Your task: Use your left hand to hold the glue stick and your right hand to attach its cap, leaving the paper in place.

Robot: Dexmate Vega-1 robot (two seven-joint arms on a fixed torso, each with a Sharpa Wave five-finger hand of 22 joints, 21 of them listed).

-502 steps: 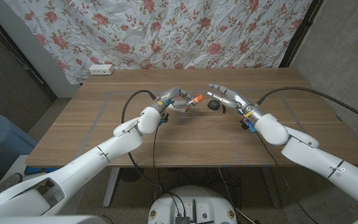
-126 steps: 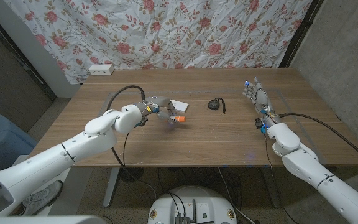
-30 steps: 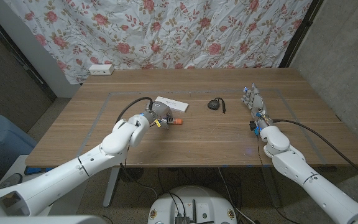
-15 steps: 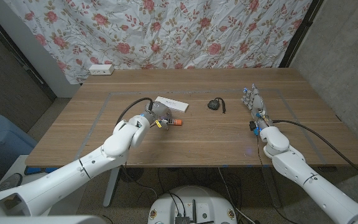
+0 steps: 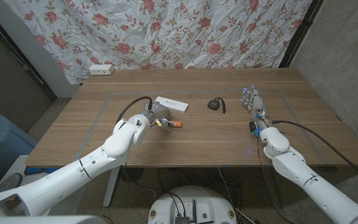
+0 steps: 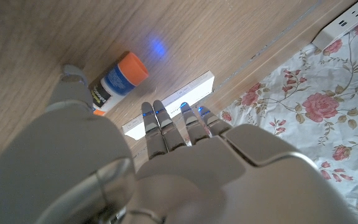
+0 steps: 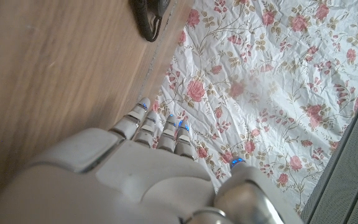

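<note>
released since 4.2 s ago, glue stick (image 5: 173, 124) lies flat, orange cap rightward; both hands' fingers empty.

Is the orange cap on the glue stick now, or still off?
On. The blue-and-white glue stick lies on its side on the wooden table, its orange cap seated on one end, just beyond the left hand.

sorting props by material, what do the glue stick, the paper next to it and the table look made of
Glue stick: looks like smooth plastic, with an orange cap and a printed blue and white label around the tube.
Paper: a thin white matte slip or card with faint print, lying flat; paper or light card, hard to say.
Table: wood or wood veneer, judging by brown grain lines under a dull finish.
</note>
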